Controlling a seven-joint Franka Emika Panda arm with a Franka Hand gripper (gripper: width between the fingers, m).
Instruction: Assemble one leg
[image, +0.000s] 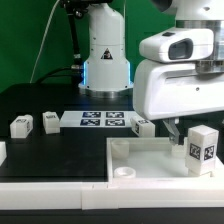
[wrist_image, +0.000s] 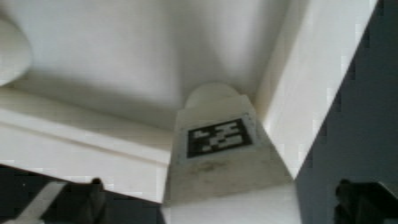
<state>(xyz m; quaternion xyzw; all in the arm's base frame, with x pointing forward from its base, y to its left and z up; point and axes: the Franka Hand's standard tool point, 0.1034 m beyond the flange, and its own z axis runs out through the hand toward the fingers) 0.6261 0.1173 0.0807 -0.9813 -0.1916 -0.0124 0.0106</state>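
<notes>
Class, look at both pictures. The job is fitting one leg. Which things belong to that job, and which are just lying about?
Part of the job:
- the leg, upright at the gripper
- the tray beneath it

Just lying about:
- three other legs
- the marker board

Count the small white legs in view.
4 legs: two at the exterior view's left, one by the marker board's right end, one upright under the gripper over the tray. More may be hidden.
</notes>
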